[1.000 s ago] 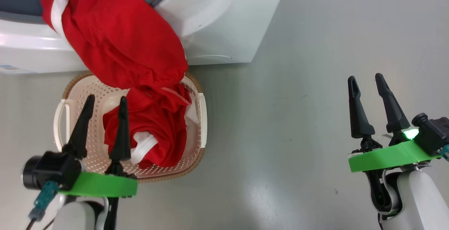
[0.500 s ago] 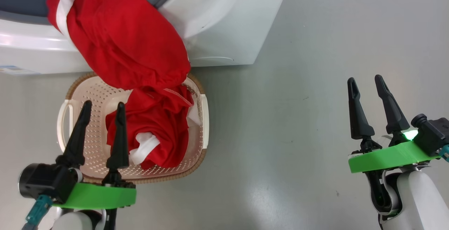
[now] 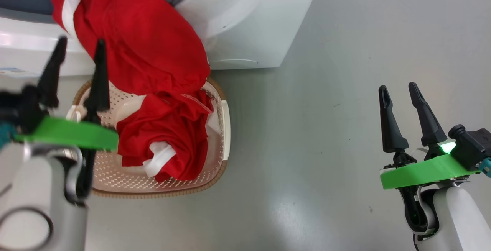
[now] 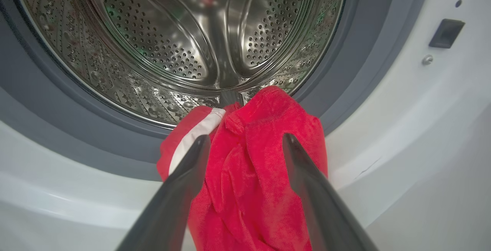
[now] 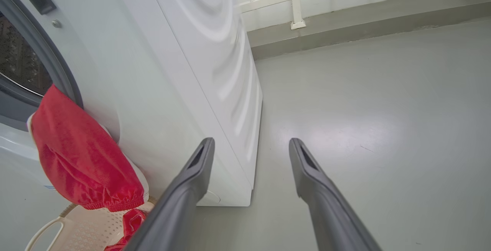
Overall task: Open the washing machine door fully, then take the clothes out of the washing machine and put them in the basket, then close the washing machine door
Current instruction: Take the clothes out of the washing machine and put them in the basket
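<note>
The left jaws stand spread with nothing pinched, aimed at the drum (image 4: 165, 51) mouth. The clothes (image 4: 253, 182) hang right between their tips, draped over the gasket (image 4: 76, 140) lip and running down below them into the basket (image 3: 153, 194). The red cloth looks light, limp and a bit slick, so it will likely sag and drag rather than lift as one piece. The best hold, I judge, is the bunched fold at the lip just ahead of the tips, taking several layers, not the white band (image 4: 195, 128). The right jaws, also spread, hover over bare floor (image 5: 383, 109), with the clothes well off to their left.
</note>
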`<state>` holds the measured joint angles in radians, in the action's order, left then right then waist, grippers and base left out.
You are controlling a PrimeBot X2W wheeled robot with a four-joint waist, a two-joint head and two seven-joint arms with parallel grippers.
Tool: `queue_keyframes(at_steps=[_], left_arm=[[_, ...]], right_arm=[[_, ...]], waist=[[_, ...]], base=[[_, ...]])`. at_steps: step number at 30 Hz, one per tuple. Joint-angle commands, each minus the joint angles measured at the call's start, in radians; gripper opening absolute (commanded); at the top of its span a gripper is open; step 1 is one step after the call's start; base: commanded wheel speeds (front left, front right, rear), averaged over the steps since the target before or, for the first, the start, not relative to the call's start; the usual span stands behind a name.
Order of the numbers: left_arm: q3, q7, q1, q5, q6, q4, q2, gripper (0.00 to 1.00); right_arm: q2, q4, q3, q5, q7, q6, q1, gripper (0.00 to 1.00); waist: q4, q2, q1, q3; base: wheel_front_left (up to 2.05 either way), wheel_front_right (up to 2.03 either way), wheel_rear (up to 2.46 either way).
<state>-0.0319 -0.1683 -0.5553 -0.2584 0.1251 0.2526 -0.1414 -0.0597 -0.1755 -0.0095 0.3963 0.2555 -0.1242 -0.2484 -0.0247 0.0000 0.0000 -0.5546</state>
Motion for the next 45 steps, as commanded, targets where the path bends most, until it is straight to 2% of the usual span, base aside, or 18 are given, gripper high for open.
queue_keyframes(at_steps=[1, 8, 14, 23, 35, 36, 40, 45], left_arm=[[-0.021, 0.021, -0.032, -0.004, 0.005, 0.001, -0.046, 1.0], [0.019, 0.116, -0.219, -0.021, 0.005, 0.161, -0.104, 1.0], [0.039, 0.12, -0.325, -0.012, 0.005, 0.295, -0.126, 1.0], [0.073, 0.047, -0.489, 0.03, -0.011, 0.589, -0.155, 1.0], [0.109, -0.026, -0.606, 0.034, -0.005, 0.835, -0.157, 1.0], [0.112, -0.03, -0.611, 0.033, -0.004, 0.849, -0.157, 0.93], [0.123, -0.048, -0.63, 0.028, -0.001, 0.896, -0.159, 0.5], [0.138, -0.067, -0.646, 0.021, 0.002, 0.934, -0.156, 0.27]], right_arm=[[-0.004, 0.023, 0.03, -0.008, 0.006, -0.007, 0.011, 1.0], [-0.002, 0.027, 0.03, -0.007, 0.006, -0.007, -0.002, 1.0], [-0.001, 0.028, 0.028, -0.007, 0.006, -0.007, -0.013, 1.0], [0.0, 0.032, 0.025, -0.007, 0.006, -0.007, -0.028, 1.0], [0.002, 0.036, 0.023, -0.009, 0.006, -0.007, -0.035, 1.0], [0.003, 0.036, 0.023, -0.009, 0.006, -0.007, -0.035, 1.0], [0.003, 0.037, 0.021, -0.008, 0.006, -0.007, -0.036, 1.0], [0.004, 0.038, 0.02, -0.008, 0.006, -0.007, -0.037, 1.0]], waist=[[0.002, 0.0, 0.0, -0.005], [0.009, 0.0, 0.0, -0.033], [0.011, 0.0, 0.0, -0.051], [0.021, 0.0, 0.0, -0.072], [0.031, 0.0, 0.0, -0.082], [0.032, 0.0, 0.0, -0.082], [0.034, 0.0, 0.0, -0.084], [0.036, 0.0, 0.0, -0.085]], base=[[0.0, 0.0, 0.0], [0.0, 0.0, 0.0], [0.0, 0.0, 0.0], [0.0, 0.0, 0.0], [0.0, 0.0, 0.0], [0.0, 0.0, 0.0], [0.0, 0.0, 0.0], [0.0, 0.0, 0.0]])
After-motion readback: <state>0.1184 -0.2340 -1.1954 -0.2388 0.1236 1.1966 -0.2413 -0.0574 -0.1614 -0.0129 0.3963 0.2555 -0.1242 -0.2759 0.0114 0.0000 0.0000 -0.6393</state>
